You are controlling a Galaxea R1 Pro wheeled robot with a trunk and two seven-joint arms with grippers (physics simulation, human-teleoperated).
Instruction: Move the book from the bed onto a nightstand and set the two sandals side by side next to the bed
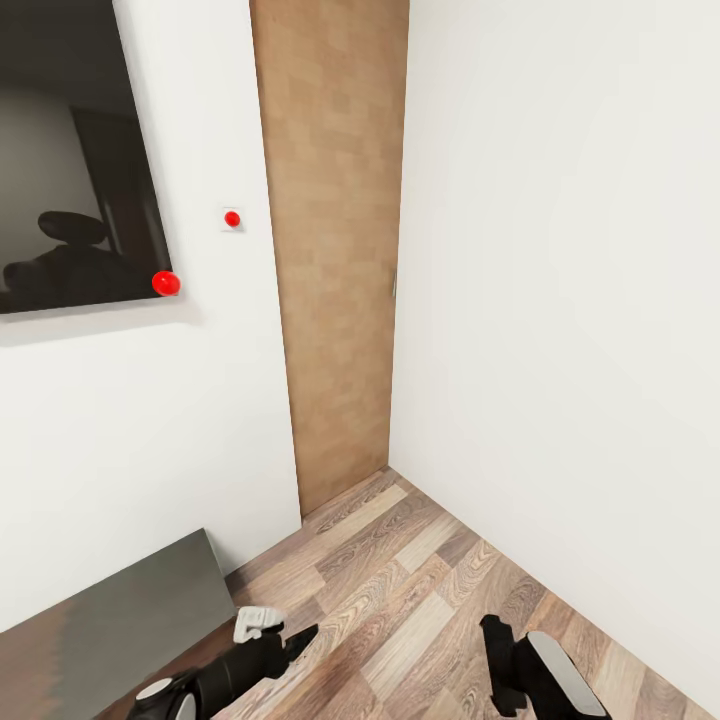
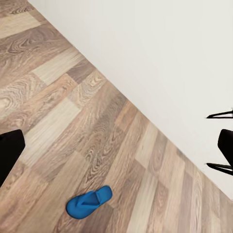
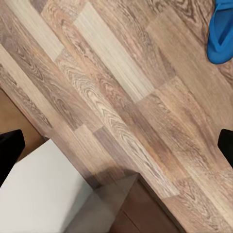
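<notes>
Both wrist views show the fingertips far apart at the frame edges with bare wood-plank floor [image 2: 73, 121] between them, so the left gripper [image 1: 262, 630] and the right gripper [image 1: 500, 660] stand wide open and hold nothing. One blue sandal [image 2: 89, 201] lies flat on the floor near the white wall [image 2: 160, 58], untouched. A sandal [image 3: 221, 34] also lies on the planks in the right wrist view; I cannot tell whether it is the same one.

Both arms were glossy black: left arm [image 1: 225, 675] had a small white block, right arm [image 1: 545, 675] a grey panel (pretty sleek).
</notes>
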